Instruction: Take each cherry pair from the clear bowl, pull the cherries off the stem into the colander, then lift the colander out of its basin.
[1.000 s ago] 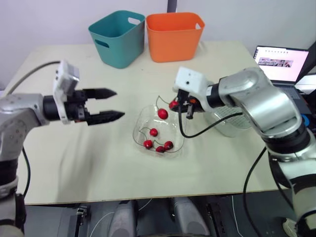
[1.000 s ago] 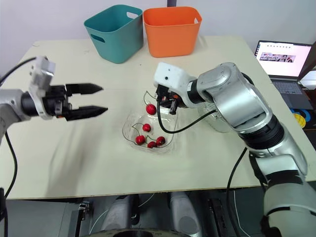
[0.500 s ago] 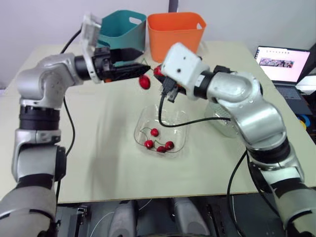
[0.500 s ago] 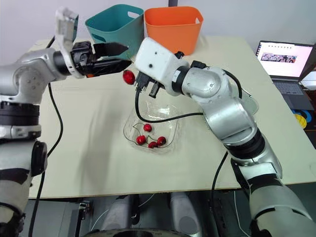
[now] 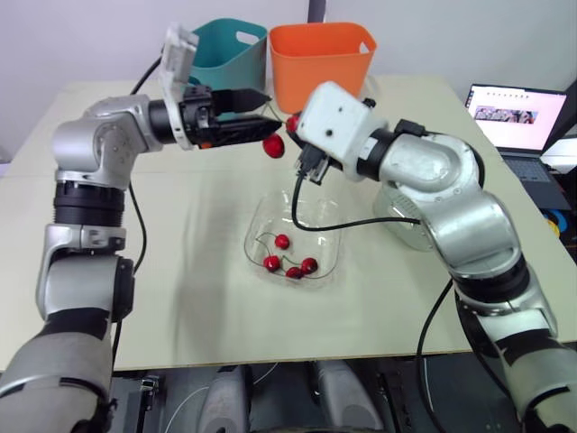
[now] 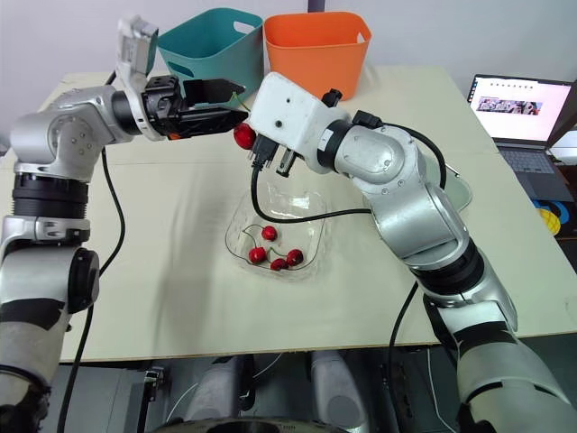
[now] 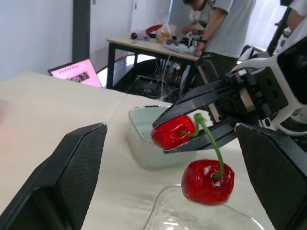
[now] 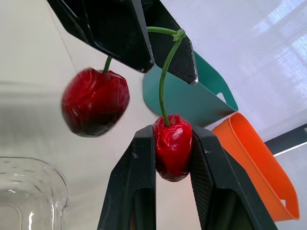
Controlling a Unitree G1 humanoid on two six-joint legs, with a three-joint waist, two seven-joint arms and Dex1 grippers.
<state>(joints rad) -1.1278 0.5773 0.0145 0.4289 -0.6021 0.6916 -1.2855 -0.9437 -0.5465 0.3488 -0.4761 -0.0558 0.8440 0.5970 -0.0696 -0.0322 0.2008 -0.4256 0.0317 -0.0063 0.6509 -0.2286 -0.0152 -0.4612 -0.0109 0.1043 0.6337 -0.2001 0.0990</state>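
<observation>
My right gripper (image 5: 293, 124) is shut on one red cherry (image 8: 172, 146) of a pair, held up above the table. Its twin cherry (image 5: 273, 145) hangs free on the green stem (image 8: 165, 72). My left gripper (image 5: 271, 112) is open, one finger on either side of the stem's fork, without clamping it. Below them the clear bowl (image 5: 261, 212) holds several more cherries (image 5: 290, 262). The colander in its basin (image 6: 457, 191) stands to the right, mostly hidden behind my right arm.
A teal tub (image 5: 216, 68) and an orange tub (image 5: 320, 63) stand at the table's far edge, just behind the grippers. An open laptop (image 5: 514, 113) sits off the right side. People (image 7: 220, 24) stand at a desk in the background.
The right gripper lifted the cherry pair out of the bowl to a spot before the tubs. The left arm swung up from the left, and its open fingers now straddle the stem.
</observation>
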